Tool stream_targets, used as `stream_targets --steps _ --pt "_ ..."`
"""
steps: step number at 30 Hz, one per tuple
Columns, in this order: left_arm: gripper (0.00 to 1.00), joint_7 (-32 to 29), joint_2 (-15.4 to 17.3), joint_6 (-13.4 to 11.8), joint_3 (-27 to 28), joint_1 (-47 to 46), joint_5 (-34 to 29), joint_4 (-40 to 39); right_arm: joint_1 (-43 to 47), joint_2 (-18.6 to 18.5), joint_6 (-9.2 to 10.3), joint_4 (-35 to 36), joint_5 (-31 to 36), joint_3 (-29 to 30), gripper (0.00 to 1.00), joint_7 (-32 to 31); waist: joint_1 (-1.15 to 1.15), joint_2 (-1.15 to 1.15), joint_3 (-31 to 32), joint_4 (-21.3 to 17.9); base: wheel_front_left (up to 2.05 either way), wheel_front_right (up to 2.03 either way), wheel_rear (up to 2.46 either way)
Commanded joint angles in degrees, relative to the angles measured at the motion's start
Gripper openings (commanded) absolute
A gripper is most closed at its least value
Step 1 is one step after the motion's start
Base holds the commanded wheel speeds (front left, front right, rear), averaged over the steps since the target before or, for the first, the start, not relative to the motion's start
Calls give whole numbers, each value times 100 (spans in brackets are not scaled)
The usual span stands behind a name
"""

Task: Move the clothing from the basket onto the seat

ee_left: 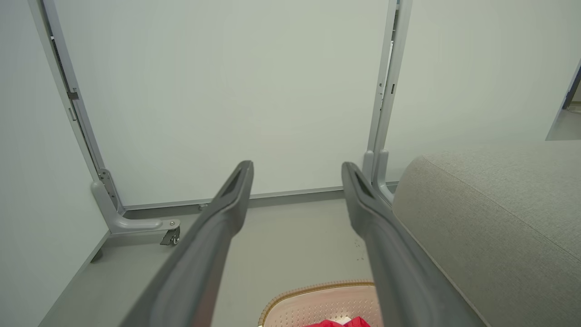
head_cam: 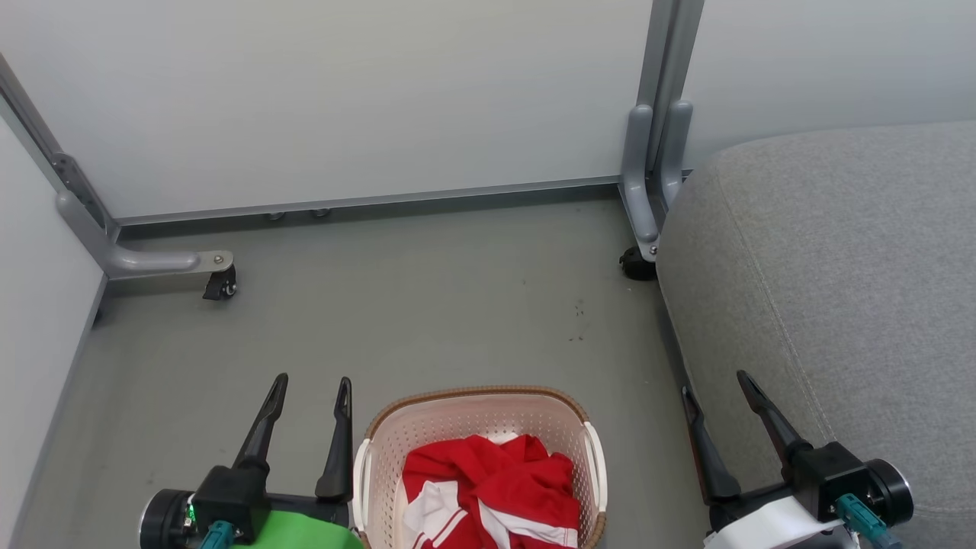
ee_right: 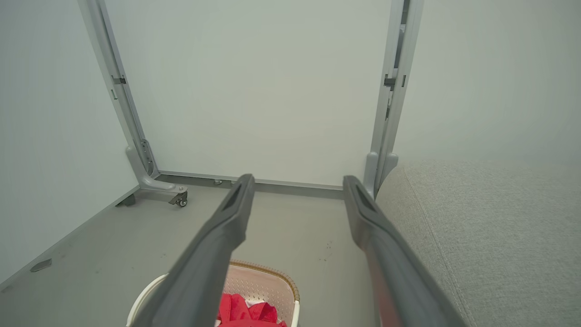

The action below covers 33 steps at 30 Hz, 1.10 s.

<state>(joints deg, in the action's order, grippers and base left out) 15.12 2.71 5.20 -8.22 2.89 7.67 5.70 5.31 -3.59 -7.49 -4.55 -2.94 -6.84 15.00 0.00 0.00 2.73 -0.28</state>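
The cream-white perforated basket with its brown woven rim stands on the floor at the bottom centre of the head view. Red clothing with white stripes lies bunched inside it. The grey seat fills the right side. My left gripper hangs open just left of the basket, nothing between its fingers. My right gripper is open between the basket and the seat's front edge, also empty. The left wrist view catches the basket rim and seat. The right wrist view shows the basket, clothing and seat.
Pale partition panels on grey metal feet with castors close off the back and left. A second castor sits by the seat's far corner. Grey floor stretches between the basket and the panels.
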Motion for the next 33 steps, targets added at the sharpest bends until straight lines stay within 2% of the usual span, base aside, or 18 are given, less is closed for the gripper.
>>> stream_targets --steps 1,8,14,24,33 --pt "100 5 33 -5 -2 62 -5 0 54 2 0 25 -29 -11 100 27 0 0 -5 1 0 0 0" --pt "100 5 33 -4 -54 42 -24 84 -2 -12 0 -6 -5 -13 100 27 0 0 -134 -15 0 0 0" --pt "100 4 32 45 -252 -105 -31 437 -89 -11 0 -7 -108 162 100 27 0 0 -516 -45 0 0 0" --pt "100 4 32 177 -664 -1211 -244 1209 -853 -134 0 117 -314 340 100 23 0 0 -2034 -144 0 0 0" --pt "100 5 125 233 -1425 -2551 -426 2425 -1512 -256 0 227 -395 419 100 23 0 0 -3134 -334 0 0 0"
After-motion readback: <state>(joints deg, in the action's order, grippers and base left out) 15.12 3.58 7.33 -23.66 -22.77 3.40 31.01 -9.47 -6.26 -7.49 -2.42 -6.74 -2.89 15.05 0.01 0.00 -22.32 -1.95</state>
